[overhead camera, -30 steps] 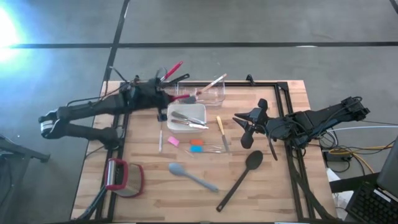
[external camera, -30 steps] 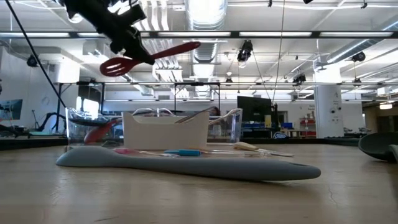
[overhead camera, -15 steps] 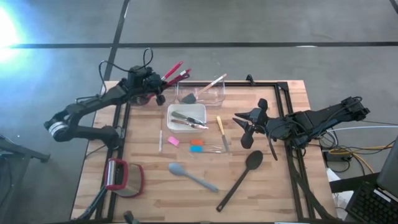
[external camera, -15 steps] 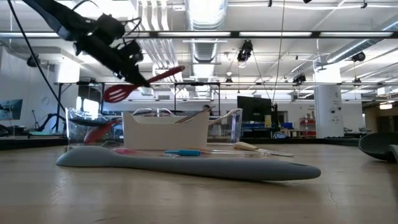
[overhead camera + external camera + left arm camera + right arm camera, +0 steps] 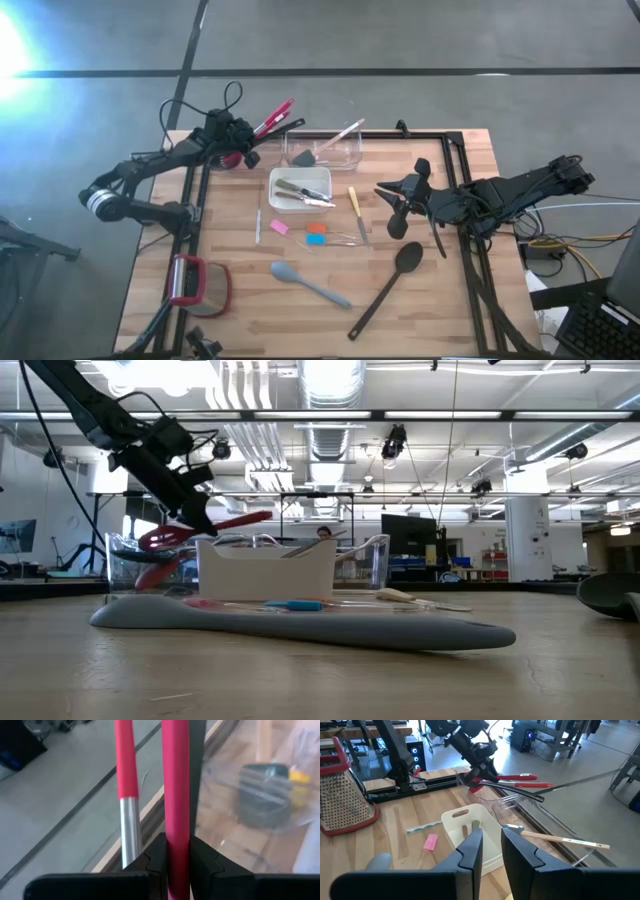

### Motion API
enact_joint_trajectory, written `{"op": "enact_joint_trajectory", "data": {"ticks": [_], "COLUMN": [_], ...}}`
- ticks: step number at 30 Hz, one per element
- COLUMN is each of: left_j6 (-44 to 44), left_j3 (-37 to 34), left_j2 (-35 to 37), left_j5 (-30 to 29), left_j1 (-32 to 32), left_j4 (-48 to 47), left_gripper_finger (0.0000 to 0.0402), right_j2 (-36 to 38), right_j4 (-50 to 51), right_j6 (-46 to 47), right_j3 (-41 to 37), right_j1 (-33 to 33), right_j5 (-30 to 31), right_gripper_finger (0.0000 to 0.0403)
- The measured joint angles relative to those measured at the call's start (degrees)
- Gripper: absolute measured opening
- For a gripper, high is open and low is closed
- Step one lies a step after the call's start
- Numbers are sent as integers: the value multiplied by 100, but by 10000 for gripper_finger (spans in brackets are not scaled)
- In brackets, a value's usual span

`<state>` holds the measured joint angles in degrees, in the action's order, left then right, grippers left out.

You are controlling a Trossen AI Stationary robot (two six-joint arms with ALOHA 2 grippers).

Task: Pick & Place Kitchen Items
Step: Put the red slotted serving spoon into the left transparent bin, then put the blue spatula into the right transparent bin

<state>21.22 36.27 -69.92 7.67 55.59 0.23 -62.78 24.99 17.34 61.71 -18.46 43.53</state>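
On the wooden table [image 5: 450, 300] stand three containers: one white square dish [image 5: 300, 187] and two clear plastic tubs [image 5: 322, 150]. One black long-handled spoon [image 5: 392, 282] and one grey-blue spatula [image 5: 308, 283] lie loose. One yellow-handled utensil [image 5: 353, 203] lies beside the dish. Small flat coloured pieces number three: one pink [image 5: 278, 227], one orange [image 5: 315, 229], one blue [image 5: 315, 239]. One red-and-grey rounded gadget [image 5: 198, 285] sits at a corner. One red-handled utensil is up in the air, another rests in a clear tub. The dish holds perhaps two utensils, hard to separate.
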Motion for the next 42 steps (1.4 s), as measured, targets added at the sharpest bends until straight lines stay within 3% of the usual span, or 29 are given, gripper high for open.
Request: {"op": "enact_joint_trajectory", "data": {"ticks": [15,22,26,32,42], "left_j6": [401,401,418,379,208], "left_j3": [26,12,-28,-17,8], "left_j2": [-281,-285,-305,-173,769], "left_j5": [-261,-269,-333,-350,-331], "left_j1": [20,20,20,20,16], "left_j4": [-332,-540,-809,-943,-990], "left_gripper_finger": [50,139,171,184,185], "right_j2": [0,0,0,0,0], "right_j4": [0,0,0,0,0], "right_j6": [66,67,148,179,219], "right_j3": [0,0,0,0,0], "right_j1": [0,-2,-2,-2,-2], "right_j5": [0,0,-2,-4,-4], "right_gripper_finger": [79,66,61,66,80]}}
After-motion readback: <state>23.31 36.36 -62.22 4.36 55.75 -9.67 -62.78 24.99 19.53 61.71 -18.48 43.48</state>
